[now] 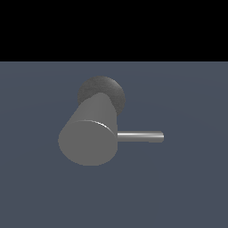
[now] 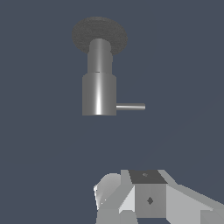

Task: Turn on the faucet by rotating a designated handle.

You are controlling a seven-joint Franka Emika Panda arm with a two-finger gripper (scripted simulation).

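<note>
One gripper (image 2: 144, 205), white with a dark square plate on its upper face, shows only in the wrist view and only in part: blocky housing and a rounded pale piece beside it, cut off by the frame edge. Its fingertips are out of sight, so whether the jaws stand apart or together cannot be told. It holds nothing that can be seen and sits well apart from the faucet, with bare floor between them. The arm does not appear in the exterior view. One faucet (image 1: 89, 140): a thick matte grey cylinder with a flat round end, standing on one darker speckled disc base (image 1: 113, 91). In the wrist view the body shows as two stepped sections, a narrower neck (image 2: 99, 54) next to the base and a wider lower barrel (image 2: 99, 94). One handle (image 1: 140, 136): a thin, shiny silver-grey straight rod projecting from the side of the wider section, near its flat end, pointing toward the exterior view's right. Nothing touches the rod. One floor (image 1: 187, 187): a plain slate-blue surface under everything, meeting a black band across the upper part of the exterior view. The faucet stands near the middle of the exterior view, slightly toward its left.
</note>
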